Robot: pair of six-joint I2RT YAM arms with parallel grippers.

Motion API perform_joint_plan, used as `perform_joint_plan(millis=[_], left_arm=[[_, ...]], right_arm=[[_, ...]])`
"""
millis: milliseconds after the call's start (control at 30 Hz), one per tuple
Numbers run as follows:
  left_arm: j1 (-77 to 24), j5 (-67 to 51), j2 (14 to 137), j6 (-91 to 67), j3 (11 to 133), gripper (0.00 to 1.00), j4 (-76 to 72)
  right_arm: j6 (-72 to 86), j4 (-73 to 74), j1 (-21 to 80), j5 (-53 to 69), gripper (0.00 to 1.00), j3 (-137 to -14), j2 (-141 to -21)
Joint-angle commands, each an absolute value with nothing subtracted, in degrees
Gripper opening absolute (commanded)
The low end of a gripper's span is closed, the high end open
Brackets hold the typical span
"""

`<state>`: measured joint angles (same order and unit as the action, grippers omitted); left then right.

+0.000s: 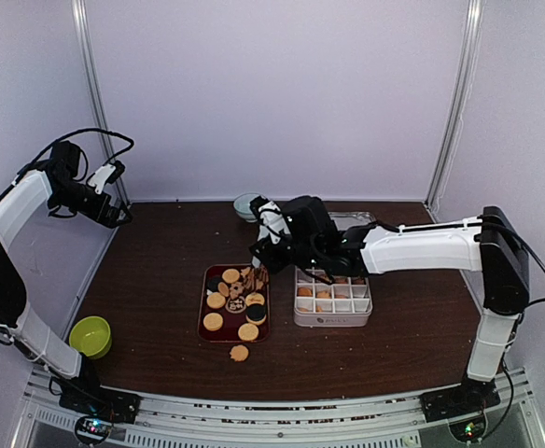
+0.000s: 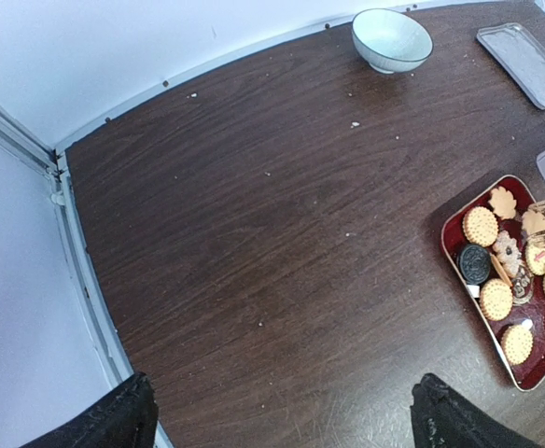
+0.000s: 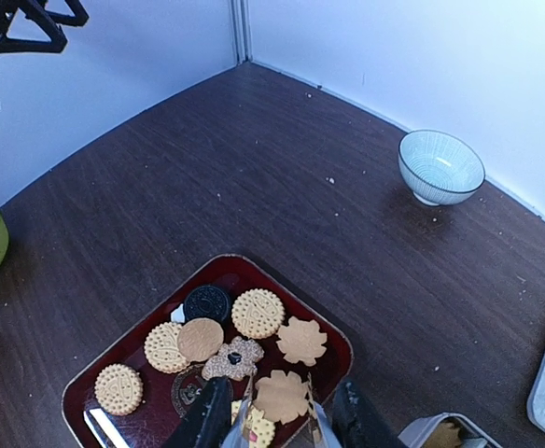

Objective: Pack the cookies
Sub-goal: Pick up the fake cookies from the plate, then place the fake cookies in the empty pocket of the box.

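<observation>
Several cookies (image 1: 230,299) lie on a dark red tray (image 1: 207,329): round golden ones, leaf-shaped ones and a black one (image 3: 206,302). My right gripper (image 1: 258,271) hangs over the tray's far end, shut on a pair of metal tongs (image 3: 249,411). The tong tips stand on either side of a leaf-shaped cookie (image 3: 282,397) that lies in the tray (image 3: 244,261). One round cookie (image 1: 240,353) lies loose on the table in front of the tray. My left gripper (image 1: 114,210) is raised far to the left, open, with nothing between its fingers (image 2: 114,420).
A white divided box (image 1: 333,303) with cookies in some compartments stands right of the tray. A grey lid (image 2: 524,63) lies behind it. A pale blue bowl (image 3: 440,166) sits at the back, a green bowl (image 1: 90,336) at the front left.
</observation>
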<state>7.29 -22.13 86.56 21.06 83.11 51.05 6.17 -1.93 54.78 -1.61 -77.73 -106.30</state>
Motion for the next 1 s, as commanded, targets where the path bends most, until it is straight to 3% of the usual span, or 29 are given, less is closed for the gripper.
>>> perform_joint_plan(millis=[0,567,967], left_arm=[[7.1,-23.0,85.6,21.8,83.4,0.98,50.2],[7.1,-22.2,85.9,22.2,83.5,0.98,50.2],[7.1,-22.6,86.3,22.0,83.4,0.98,50.2]], right_arm=[[5.4,-1.8,54.5,-3.8,0.14,-77.0,-97.4],[12.3,14.7,53.8,-11.6,0.15,-51.1,-60.9],[14.3,15.9,53.8,-12.9,0.15,-46.8,-59.2]])
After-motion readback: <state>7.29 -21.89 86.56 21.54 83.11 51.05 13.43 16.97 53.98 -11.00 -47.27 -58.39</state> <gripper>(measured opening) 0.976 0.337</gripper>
